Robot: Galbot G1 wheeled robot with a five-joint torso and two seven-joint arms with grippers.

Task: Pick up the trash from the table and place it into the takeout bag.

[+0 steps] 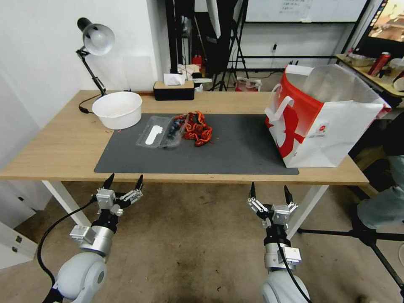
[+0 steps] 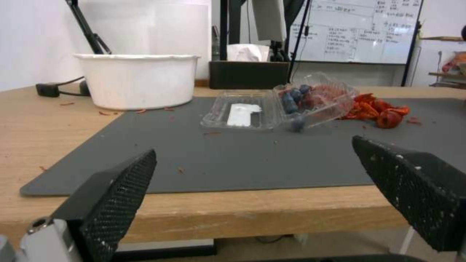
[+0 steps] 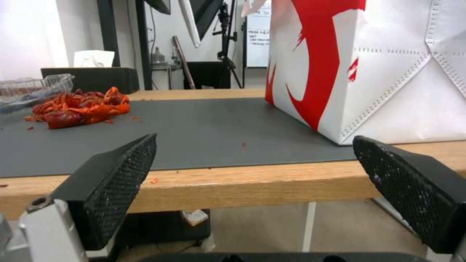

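The trash lies on and beside the dark mat (image 1: pixel 235 147) of the wooden table (image 1: pixel 63 143): a white bowl (image 1: pixel 117 109) (image 2: pixel 137 80) at the back left, an open clear clamshell box (image 1: pixel 162 131) (image 2: pixel 279 107) holding blueberries, and a pile of red shells (image 1: pixel 198 128) (image 3: pixel 80 107) beside it. The takeout bag (image 1: pixel 324 115) (image 3: pixel 369 69), white with red print, stands open at the table's right end. My left gripper (image 1: pixel 124 180) (image 2: pixel 253 145) and right gripper (image 1: pixel 269 190) (image 3: pixel 256 138) hover open and empty just before the table's front edge, slightly above its top.
A silver desk lamp (image 1: pixel 94 40) and a black-and-wood tissue box (image 1: pixel 174 89) stand along the back edge. Small red crumbs dot the mat. A person's leg (image 1: pixel 378 206) and a black stand's legs (image 1: pixel 378 240) are on the floor at right.
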